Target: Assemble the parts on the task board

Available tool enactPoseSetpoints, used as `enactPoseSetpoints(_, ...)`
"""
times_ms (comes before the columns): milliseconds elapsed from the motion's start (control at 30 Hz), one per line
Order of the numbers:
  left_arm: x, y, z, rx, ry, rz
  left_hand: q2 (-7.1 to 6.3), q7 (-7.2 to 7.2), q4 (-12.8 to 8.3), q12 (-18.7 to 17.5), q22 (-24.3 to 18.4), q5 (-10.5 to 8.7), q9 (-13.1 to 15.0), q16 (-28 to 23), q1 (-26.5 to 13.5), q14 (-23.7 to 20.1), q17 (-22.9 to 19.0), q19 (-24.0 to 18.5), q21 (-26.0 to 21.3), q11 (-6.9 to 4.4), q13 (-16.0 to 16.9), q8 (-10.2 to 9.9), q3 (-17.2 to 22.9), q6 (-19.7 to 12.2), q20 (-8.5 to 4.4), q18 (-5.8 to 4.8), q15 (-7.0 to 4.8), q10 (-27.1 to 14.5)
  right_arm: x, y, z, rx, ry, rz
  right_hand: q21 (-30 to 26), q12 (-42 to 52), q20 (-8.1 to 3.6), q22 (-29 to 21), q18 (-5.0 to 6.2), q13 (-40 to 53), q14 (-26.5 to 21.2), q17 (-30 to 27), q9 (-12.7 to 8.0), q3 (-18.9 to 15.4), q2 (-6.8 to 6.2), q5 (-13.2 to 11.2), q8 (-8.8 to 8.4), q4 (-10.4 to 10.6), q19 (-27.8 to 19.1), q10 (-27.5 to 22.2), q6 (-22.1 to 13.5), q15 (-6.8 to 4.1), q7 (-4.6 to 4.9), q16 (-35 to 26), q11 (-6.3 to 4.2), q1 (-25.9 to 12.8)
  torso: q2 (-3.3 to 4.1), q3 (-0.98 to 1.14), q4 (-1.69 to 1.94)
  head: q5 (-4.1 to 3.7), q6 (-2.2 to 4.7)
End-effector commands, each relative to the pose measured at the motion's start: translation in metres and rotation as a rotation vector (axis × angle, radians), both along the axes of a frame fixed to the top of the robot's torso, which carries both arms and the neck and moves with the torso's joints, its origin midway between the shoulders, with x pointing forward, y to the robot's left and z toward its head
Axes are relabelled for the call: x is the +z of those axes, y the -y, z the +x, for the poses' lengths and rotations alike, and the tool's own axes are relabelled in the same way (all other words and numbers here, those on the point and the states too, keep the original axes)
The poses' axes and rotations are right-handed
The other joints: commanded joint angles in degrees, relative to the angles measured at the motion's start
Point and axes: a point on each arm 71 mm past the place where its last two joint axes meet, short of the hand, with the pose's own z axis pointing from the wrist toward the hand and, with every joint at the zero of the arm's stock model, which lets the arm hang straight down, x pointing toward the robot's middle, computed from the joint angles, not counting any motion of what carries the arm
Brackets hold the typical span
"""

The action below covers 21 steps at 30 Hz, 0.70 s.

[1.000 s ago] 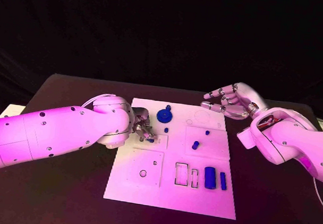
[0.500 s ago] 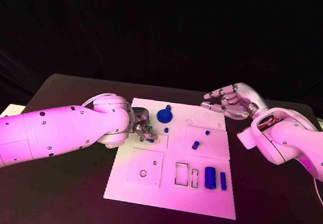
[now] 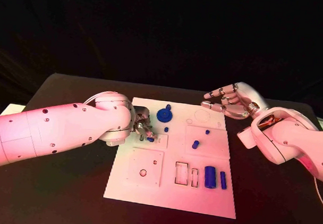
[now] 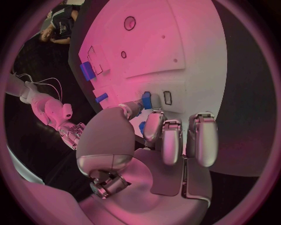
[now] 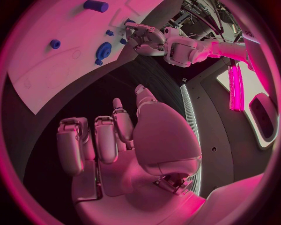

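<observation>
The white task board point(image 3: 171, 190) lies in the middle of the black table. At its left edge my left hand point(image 3: 142, 128) pinches a small blue part point(image 3: 150, 138) between thumb and finger, low over the board. In the left wrist view this blue part point(image 4: 146, 100) sits at the fingertips beside a small slot point(image 4: 167, 97). My right hand point(image 3: 232, 100) hovers off the board's far right corner with loosely bent fingers point(image 5: 105, 138) and nothing in them. A round blue gear-like part point(image 3: 164, 115) stands near the far edge.
Small blue pegs point(image 3: 195, 144) point(image 3: 206, 132) stand mid-board. A blue cylinder point(image 3: 210, 177) and a thin blue bar point(image 3: 222, 180) lie near the right edge, next to two open rectangular slots point(image 3: 181, 174). A round hole point(image 3: 143, 173) sits at the near left.
</observation>
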Motion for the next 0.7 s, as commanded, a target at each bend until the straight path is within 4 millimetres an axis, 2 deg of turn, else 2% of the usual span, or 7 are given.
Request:
enactPoseSetpoints(33, -0.0125, -0.0036, -0.0038, 0.012, -0.079, 0.066, -0.19, -0.75, -0.6, 0.07, 10.18, -0.13, -0.24, 0.18, -1.37, 6.12, 15.06, 3.21, 0.36, -0.32, -0.01, -0.51, 0.42, 1.05, -0.18, -0.52, -0.27, 0.19, -0.0001, -0.0015, -0.0011, 0.014, -0.002, -0.002, -0.28, -0.21, 0.07, 9.09, 0.84, 3.1, 3.61, 5.18, 0.06, -0.32, 0.38, 0.39, 0.13, 0.1, 1.19, -0.36, 0.38, 0.01, -0.07, -0.21, -0.05, 0.08, 0.0, 0.03, -0.01, -0.04, -0.05)
enactPoseSetpoints(333, -0.0127, -0.0013, -0.0016, 0.006, -0.086, 0.075, -0.86, -0.99, 0.1, 0.45, 10.76, -0.25, -0.53, 0.18, -4.28, 6.12, 15.06, 3.54, 0.68, -0.5, 0.42, -0.95, -1.72, 2.42, -0.34, -0.66, -0.43, 0.62, 0.0001, -0.0026, -0.0014, 0.016, -0.002, 0.0, -0.34, -0.29, 0.06, 9.0, 0.86, 3.04, 3.6, 5.12, 0.06, -0.38, 0.42, 0.46, 0.12, 0.15, 1.12, -0.39, 0.37, 0.0, -0.07, -0.27, -0.05, 0.04, -0.04, 0.0, 0.03, -0.13, -0.11)
enactPoseSetpoints(700, -0.0144, -0.0006, 0.0028, 0.012, -0.093, 0.087, -0.27, -1.34, 1.41, 1.06, 11.34, -0.22, -0.58, 0.18, -7.16, 6.12, 15.06, 3.9, 1.01, -0.75, 1.1, -1.01, -3.96, 3.99, -0.48, -0.8, -0.58, 1.27, 0.0002, -0.0027, -0.0017, 0.017, -0.003, 0.0, -0.35, -0.28, 0.06, 8.98, 0.87, 3.05, 3.6, 5.1, 0.06, -0.43, 0.42, 0.51, 0.11, 0.16, 1.1, -0.39, 0.35, 0.0, -0.07, -0.29, -0.05, 0.03, 0.02, -0.06, 0.0, -0.36, -0.16)
